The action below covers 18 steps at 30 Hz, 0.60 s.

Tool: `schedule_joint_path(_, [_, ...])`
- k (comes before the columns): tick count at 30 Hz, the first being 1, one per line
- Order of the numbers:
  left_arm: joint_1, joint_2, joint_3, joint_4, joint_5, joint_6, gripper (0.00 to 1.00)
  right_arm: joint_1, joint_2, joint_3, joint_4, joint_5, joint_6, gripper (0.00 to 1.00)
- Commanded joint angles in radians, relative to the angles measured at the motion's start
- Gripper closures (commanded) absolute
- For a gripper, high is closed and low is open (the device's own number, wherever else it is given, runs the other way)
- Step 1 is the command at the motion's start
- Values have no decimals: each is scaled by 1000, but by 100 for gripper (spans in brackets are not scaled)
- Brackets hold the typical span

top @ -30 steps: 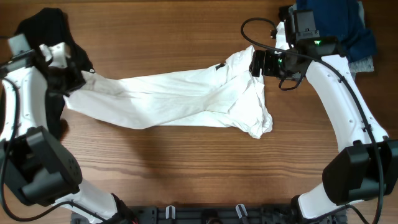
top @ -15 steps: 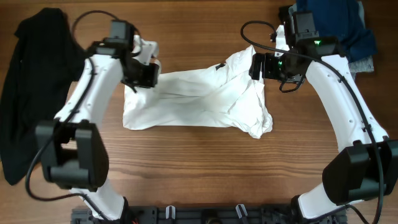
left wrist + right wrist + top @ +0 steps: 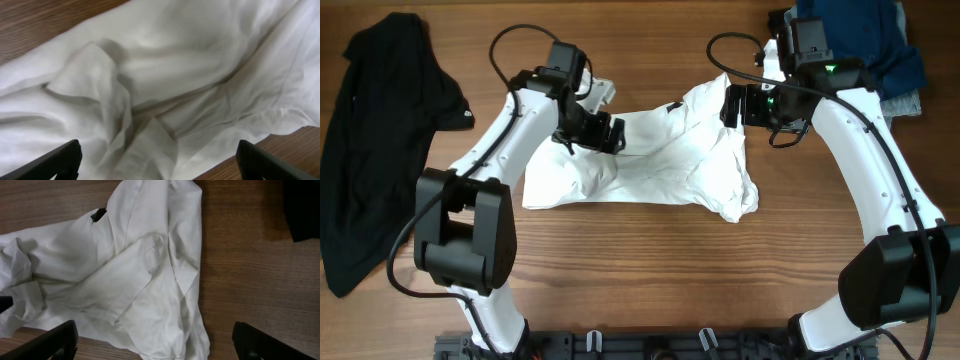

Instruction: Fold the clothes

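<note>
The white T-shirt (image 3: 650, 165) lies crumpled in the middle of the wooden table, its left part folded back in a loose bunch. My left gripper (image 3: 610, 135) hovers open over the shirt's upper left; in the left wrist view its jaws (image 3: 159, 160) stand wide apart above creased white cloth (image 3: 150, 75), holding nothing. Over the shirt's upper right corner my right gripper (image 3: 728, 103) is open too. In the right wrist view its open jaws (image 3: 155, 342) straddle the shirt's right end (image 3: 150, 270), apart from it.
A black garment (image 3: 375, 130) is spread along the table's left side. At the top right corner a dark blue garment (image 3: 880, 40) sits in a pile with a pale one (image 3: 905, 103) under it. Bare wood (image 3: 640, 270) runs in front of the shirt.
The left arm swung right from the table's left edge, carrying the shirt's stretched left end over the middle, then opened and let it drop. The right arm stayed put.
</note>
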Motion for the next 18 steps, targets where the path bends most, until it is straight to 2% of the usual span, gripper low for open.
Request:
schedule_joint_path(1, [-2,-24,21,-13,19,-3,0,10,-14,10,10,-5,-13,0])
schedule_joint_path(10, [168,-74,21,-237,-32,-40,0,10,-11,10,17,-5,-12,0])
schedule_joint_path(18, [152,-73,-32,-232,-5,-52,0,10,-11,10,18,-5,-12,1])
